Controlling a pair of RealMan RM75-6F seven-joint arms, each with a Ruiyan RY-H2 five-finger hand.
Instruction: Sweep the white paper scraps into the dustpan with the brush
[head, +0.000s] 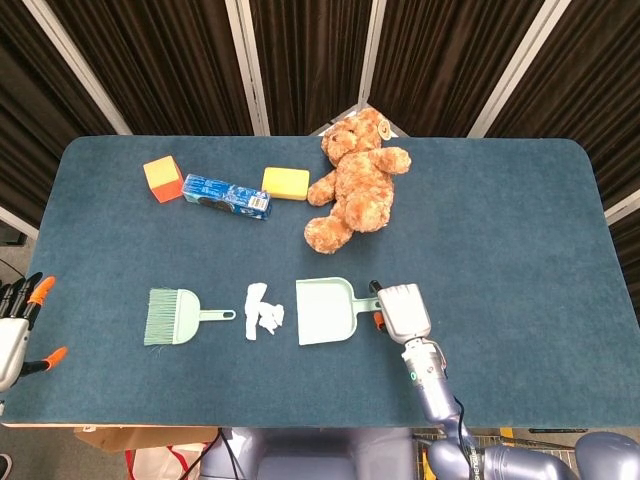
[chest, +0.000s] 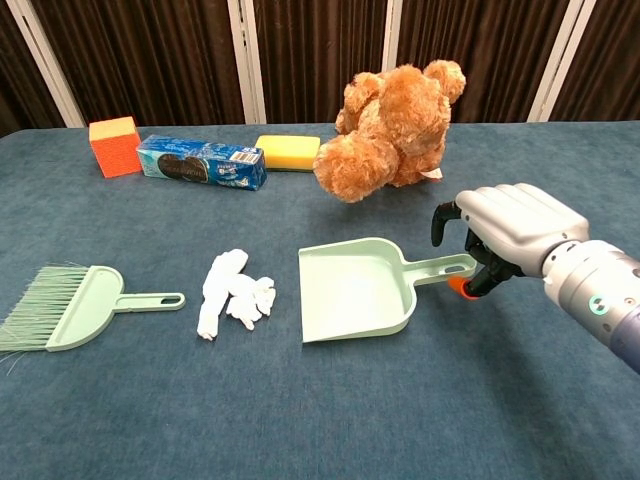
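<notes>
A pale green dustpan (head: 325, 311) (chest: 355, 290) lies near the table's middle, its handle (chest: 440, 267) pointing right. Just left of its mouth is a small heap of white paper scraps (head: 264, 311) (chest: 232, 290). Further left lies the green brush (head: 175, 317) (chest: 65, 307), bristles leftward, with no hand near it. My right hand (head: 402, 310) (chest: 510, 235) is at the end of the dustpan handle, fingers curved above it and the orange-tipped thumb below, not closed on it. Off the table's left edge, my left hand (head: 15, 330) has its fingers spread and holds nothing.
Along the back of the blue table stand an orange cube (head: 162, 178), a blue packet (head: 226, 196), a yellow sponge (head: 285, 183) and a brown teddy bear (head: 355, 180). The bear sits just behind the dustpan.
</notes>
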